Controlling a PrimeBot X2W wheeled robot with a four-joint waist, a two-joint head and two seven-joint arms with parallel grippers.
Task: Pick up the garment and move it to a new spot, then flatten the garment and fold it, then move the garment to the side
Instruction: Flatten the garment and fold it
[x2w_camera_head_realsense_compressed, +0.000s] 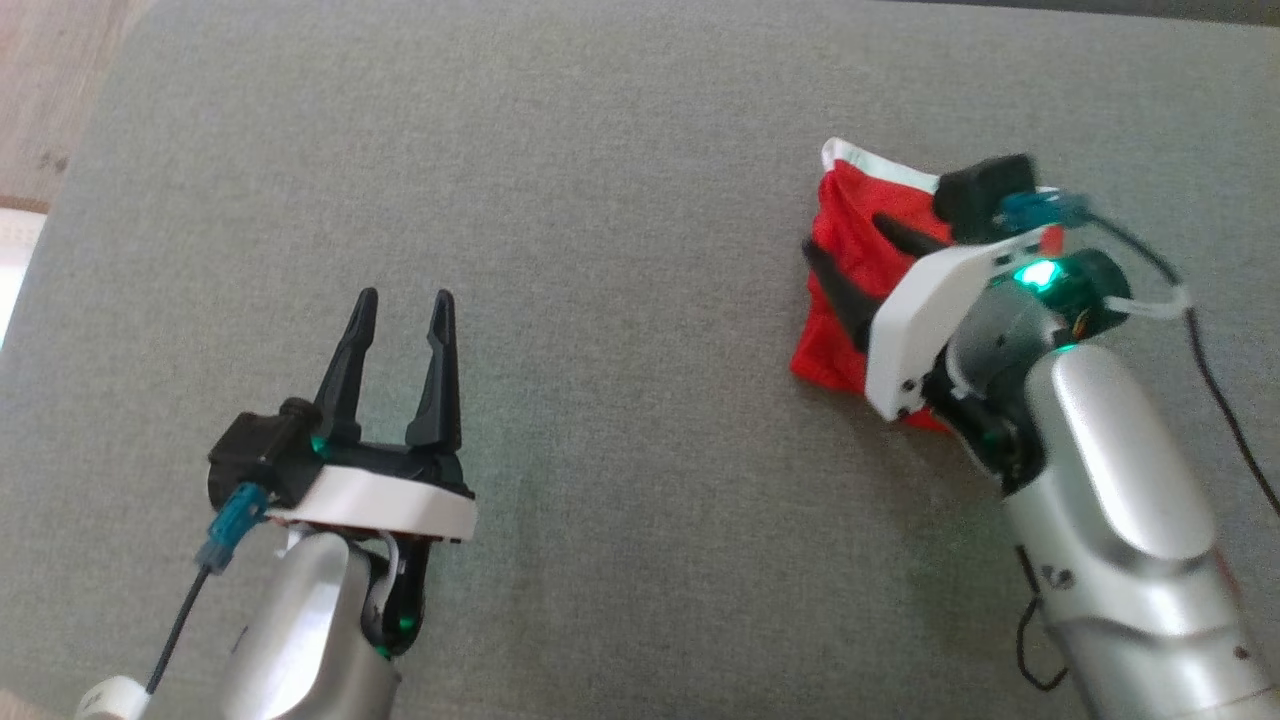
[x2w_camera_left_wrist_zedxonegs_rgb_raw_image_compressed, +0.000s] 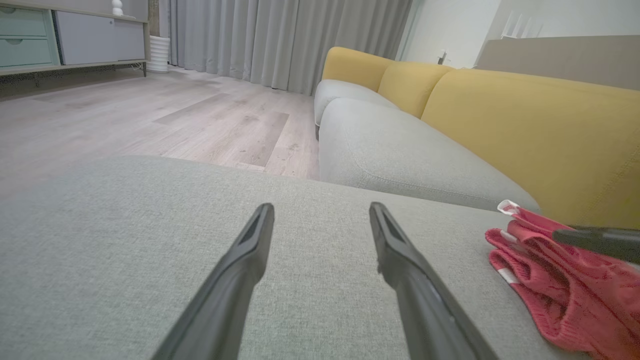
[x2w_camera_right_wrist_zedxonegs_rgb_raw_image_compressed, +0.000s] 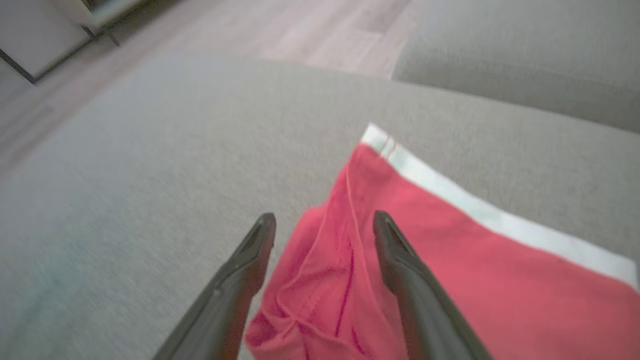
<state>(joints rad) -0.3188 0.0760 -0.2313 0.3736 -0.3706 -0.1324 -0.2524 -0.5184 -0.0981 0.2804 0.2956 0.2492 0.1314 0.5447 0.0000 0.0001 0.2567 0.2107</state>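
**Red garment lies beneath the spread right pincer**

The right pincer (x2w_camera_head_realsense_compressed: 845, 237) stands wide, its two long dark fingers well apart and gripping nothing. It angles down over the garment (x2w_camera_head_realsense_compressed: 858, 205). In the right wrist view one finger lies over red cloth and the other over bare grey, with the garment's (x2w_camera_right_wrist_zedxonegs_rgb_raw_image_compressed: 450, 260) bunched edge running up between them (whether the tips touch the cloth I cannot tell).

The garment lies on the right side of the grey upholstered seat (x2w_camera_head_realsense_compressed: 620, 200), well apart from the left pincer (x2w_camera_head_realsense_compressed: 405, 297). That one is also wide open, over bare fabric.

The garment is soft red cloth folded into a rough rectangle, with a white band along one edge, stitched seams, and rumpled layers at its near corner. The seat is coarse woven grey with rounded edges. Beyond it stand mustard-yellow backrests (x2w_camera_left_wrist_zedxonegs_rgb_raw_image_compressed: 525, 125) and a pale wood-plank floor (x2w_camera_left_wrist_zedxonegs_rgb_raw_image_compressed: 175, 110).
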